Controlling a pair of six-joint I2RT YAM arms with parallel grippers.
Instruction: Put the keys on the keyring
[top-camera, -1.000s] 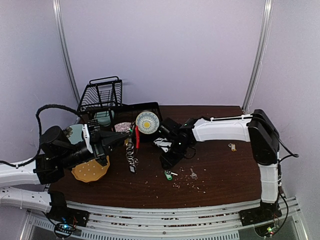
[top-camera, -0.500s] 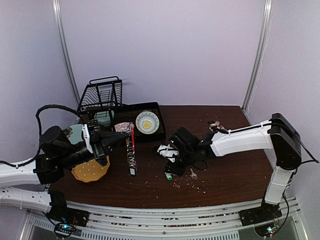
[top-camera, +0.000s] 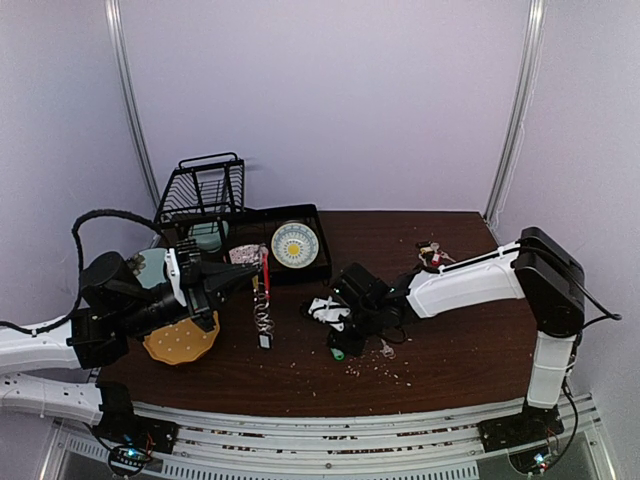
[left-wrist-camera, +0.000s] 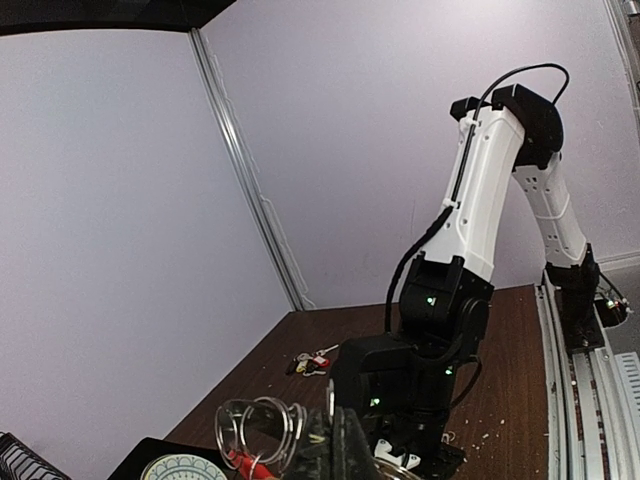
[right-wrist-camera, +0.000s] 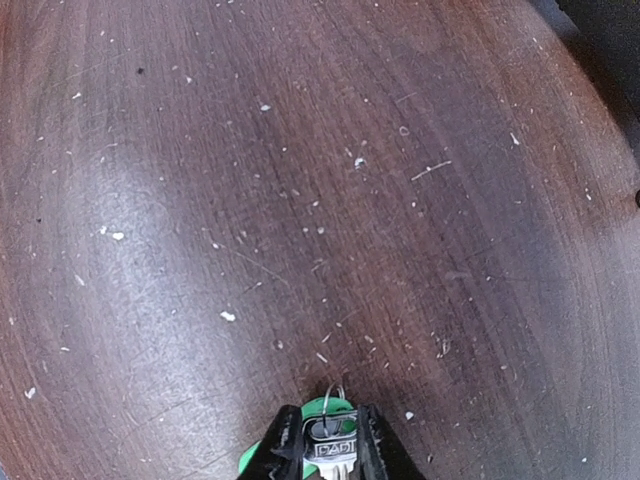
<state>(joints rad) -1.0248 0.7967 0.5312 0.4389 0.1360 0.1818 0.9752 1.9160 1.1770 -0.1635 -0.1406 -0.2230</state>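
Note:
My left gripper (top-camera: 250, 279) is shut on the keyring (top-camera: 263, 300) and holds it above the table. Its red clip (top-camera: 264, 268) is at the top and the silver chain hangs down. In the left wrist view my fingers (left-wrist-camera: 345, 450) pinch a ring, with clear silvery rings (left-wrist-camera: 255, 428) to the left. My right gripper (top-camera: 341, 343) is low on the table, shut on a silver key with a green tag (top-camera: 339, 352). In the right wrist view the key head (right-wrist-camera: 331, 446) sits between my fingertips (right-wrist-camera: 284, 448), over the green tag (right-wrist-camera: 322, 405). A bunch of tagged keys (top-camera: 430, 252) lies far right and also shows in the left wrist view (left-wrist-camera: 310, 363).
A small silver key (top-camera: 386, 350) lies just right of my right gripper. A black tray (top-camera: 318, 262) with a patterned plate (top-camera: 295, 243) and a wire basket (top-camera: 205, 190) stand at the back left. A tan disc (top-camera: 180, 341) lies under my left arm. Crumbs dot the wood.
My right arm has swung and dropped from above the table down onto the green-tagged key, uncovering the far key bunch. The keyring in my left gripper has shifted slightly left.

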